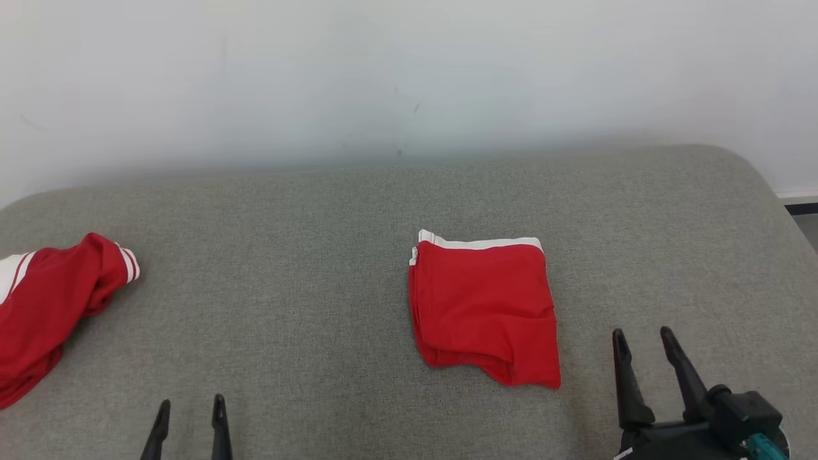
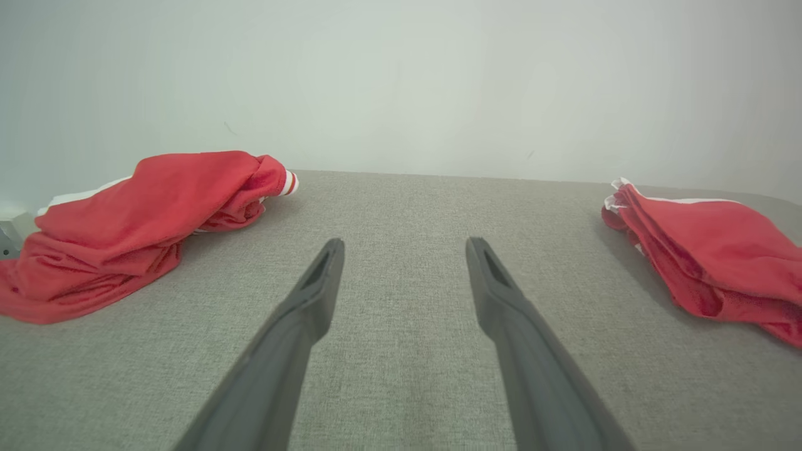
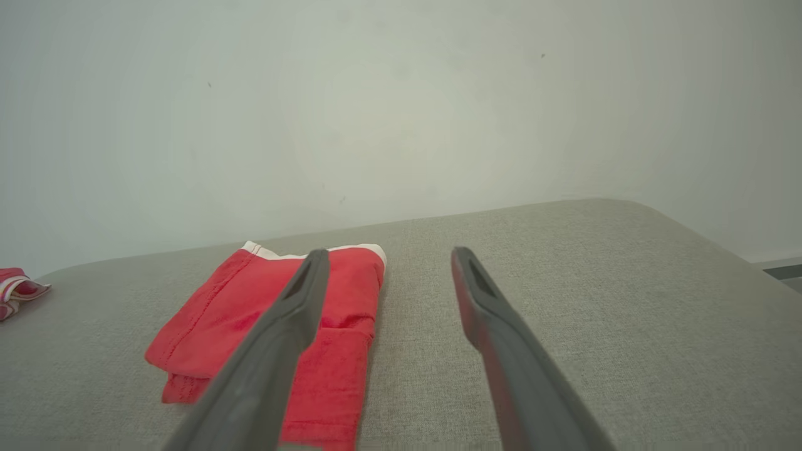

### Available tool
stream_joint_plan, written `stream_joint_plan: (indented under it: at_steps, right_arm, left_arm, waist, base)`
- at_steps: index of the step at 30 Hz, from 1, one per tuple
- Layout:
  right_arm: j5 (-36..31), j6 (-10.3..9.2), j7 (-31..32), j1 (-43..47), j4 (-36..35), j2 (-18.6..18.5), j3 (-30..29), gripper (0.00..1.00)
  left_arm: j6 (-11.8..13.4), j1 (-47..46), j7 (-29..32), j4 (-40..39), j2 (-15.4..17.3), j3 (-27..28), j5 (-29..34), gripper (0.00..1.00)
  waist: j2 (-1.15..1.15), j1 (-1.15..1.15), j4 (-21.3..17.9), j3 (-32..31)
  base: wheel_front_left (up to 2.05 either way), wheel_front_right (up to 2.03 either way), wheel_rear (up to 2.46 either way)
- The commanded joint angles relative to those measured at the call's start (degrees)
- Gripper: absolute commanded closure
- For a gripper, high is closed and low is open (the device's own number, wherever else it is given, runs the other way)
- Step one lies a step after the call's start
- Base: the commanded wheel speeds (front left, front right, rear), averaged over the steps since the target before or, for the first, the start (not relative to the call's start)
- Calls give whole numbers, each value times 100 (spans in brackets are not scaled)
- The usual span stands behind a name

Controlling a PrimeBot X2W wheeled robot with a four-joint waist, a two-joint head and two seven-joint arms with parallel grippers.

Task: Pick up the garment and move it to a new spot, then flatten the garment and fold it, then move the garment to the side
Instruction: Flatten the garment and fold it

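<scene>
- The place looked like a plain indoor test room; its exact kind could not be told.
- A grey fabric-covered surface (image 1: 319, 268) formed the work area.
- Directly behind that surface stood a scuffed white wall (image 1: 383, 76).

Crumpled red garment (image 1: 45, 313) cut off by head view's left edge; folded garment (image 3: 213, 313) partly hidden behind a finger (image 3: 301, 313) of the right gripper (image 3: 388, 254).

The folded garment (image 1: 486, 306) lies on the desk (image 1: 319, 255), a bit right of the middle. Another garment (image 1: 45, 313) lies well apart at the left edge. The wall (image 1: 383, 76) stands behind. The right gripper (image 1: 642, 332) sits near the front, just right of the folded garment.
</scene>
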Motion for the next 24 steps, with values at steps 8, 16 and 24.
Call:
stream_joint_plan:
  at_steps: [8,16,24]
  right_arm:
    - [-209,-14,-12,294,-82,288,-120,0]
    - [-261,-14,-13,337,-24,371,-163,0]
    - [-308,-14,-13,354,45,387,-140,0]
  left_arm:
    - [-110,163,-16,-34,-5,-139,380,0]
    - [-107,171,-16,-39,-5,-132,487,0]
    - [-126,198,-16,-29,-5,-140,587,0]
  waist:
    - [0,1,77,-80]
    - [0,1,113,-93]
    - [0,1,112,-88]
  base:
    - [0,0,0]
    - [0,0,0]
    - [0,0,0]
